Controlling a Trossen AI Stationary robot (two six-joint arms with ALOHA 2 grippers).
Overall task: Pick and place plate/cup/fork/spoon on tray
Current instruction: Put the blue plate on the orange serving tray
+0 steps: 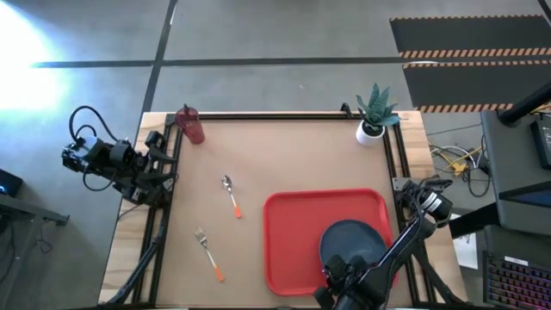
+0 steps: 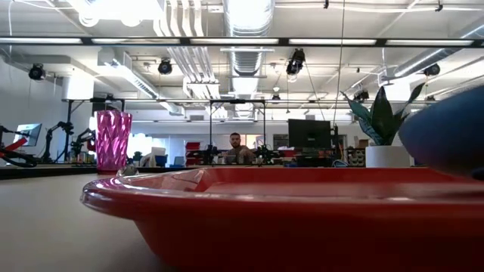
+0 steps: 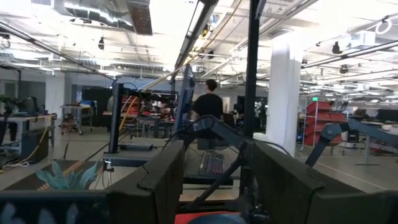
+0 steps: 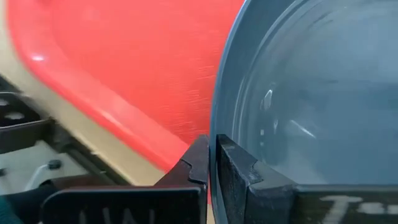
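While our right gripper [image 4: 211, 165] pinches the plate's [image 1: 353, 241] rim over the tray [image 1: 293, 232], we leave the cup [image 1: 190, 124], spoon [image 1: 231, 195] and fork [image 1: 207, 253] on the table; left gripper [image 3: 214, 180] waits, fingers apart.

Looking straight down on the whole counter [image 1: 284, 155] from high up — level from its top, right behind the red tray [image 2: 302, 211], seen from above too. Wrist views — one faces the room, one sits close on the plate [image 4: 317, 93].
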